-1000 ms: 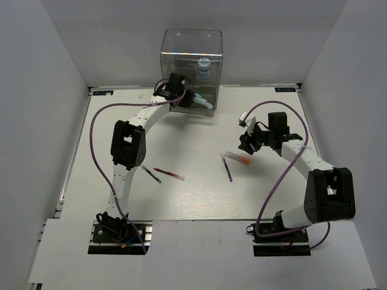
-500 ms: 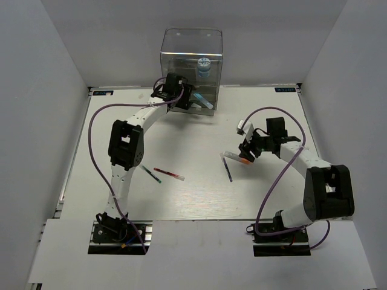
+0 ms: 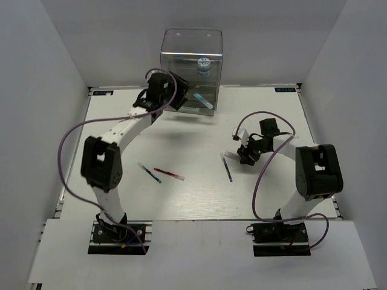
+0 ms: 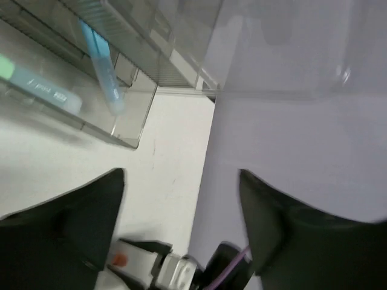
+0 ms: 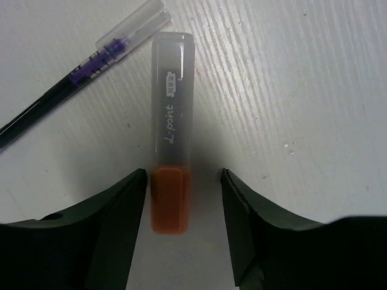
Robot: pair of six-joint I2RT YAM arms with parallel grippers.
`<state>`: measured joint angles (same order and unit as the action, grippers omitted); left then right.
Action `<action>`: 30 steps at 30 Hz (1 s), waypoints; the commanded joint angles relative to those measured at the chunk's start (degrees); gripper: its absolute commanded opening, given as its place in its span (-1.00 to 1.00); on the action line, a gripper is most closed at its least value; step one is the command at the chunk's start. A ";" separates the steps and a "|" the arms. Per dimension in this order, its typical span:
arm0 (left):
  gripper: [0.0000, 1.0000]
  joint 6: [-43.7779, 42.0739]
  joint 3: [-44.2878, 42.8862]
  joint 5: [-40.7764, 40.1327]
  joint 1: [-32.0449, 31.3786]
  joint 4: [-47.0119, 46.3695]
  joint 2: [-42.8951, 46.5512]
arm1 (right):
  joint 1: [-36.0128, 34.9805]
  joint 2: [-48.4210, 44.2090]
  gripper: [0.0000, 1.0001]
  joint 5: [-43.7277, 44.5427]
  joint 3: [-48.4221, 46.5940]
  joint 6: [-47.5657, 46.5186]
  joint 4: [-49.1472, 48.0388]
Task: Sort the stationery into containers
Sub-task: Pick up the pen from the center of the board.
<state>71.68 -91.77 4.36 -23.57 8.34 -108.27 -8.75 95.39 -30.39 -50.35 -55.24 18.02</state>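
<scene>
Closing the right gripper [image 5: 181,196] looks like your step in hand: its jaws stand open on either side of the orange-capped marker [image 5: 172,139], which lies flat on the worktop [image 5: 290,90] with the cap between the fingers [image 5: 109,235] and the grey barrel pointing away. You would do well to centre first, since the one finger sits nearer the cap than the other and an uneven squeeze could spin the marker. A grip this close to the end may let the barrel droop, so reach a little further along it if you can, then lift straight up. The purple pen [image 5: 60,103] lies just beside the far end and could be dragged along. Your left gripper [image 4: 181,181] is open and empty, near the front of the clear cabinet [image 3: 181,45], where the light blue pen [image 4: 103,78] and the green-and-white marker [image 4: 36,87] lie in the low drawer [image 4: 130,124]. From above, the right gripper mostly covers the marker, and you cannot tell whether its fingertips touch the worktop. The clear plastic makes the shelf levels hard to separate, though a blue-white roll [image 3: 204,65] shows higher up. A red pen [image 3: 169,174] and a green-tipped pen [image 3: 148,173] wait on the worktop
</scene>
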 commanded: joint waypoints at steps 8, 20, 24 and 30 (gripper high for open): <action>0.98 -6.55 34.01 1.18 1.42 -20.28 18.62 | -0.12 4.80 -0.88 1.04 -8.27 -3.38 6.85; 0.93 -1.37 39.12 7.59 3.09 -29.60 11.06 | -4.33 1.81 -1.00 -4.24 -27.77 -2.15 3.43; 0.93 -1.37 39.65 9.61 3.09 -30.31 8.96 | -7.59 4.44 -1.00 -2.66 -32.44 -0.66 -1.83; 0.91 -1.37 41.93 11.81 3.62 -32.68 8.42 | -12.50 12.25 -1.00 2.69 -41.22 5.05 -10.54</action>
<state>70.35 -50.94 14.00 -20.34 -21.82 -100.09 -19.55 104.25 -30.65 -87.42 -53.87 13.96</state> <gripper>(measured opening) 0.958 0.328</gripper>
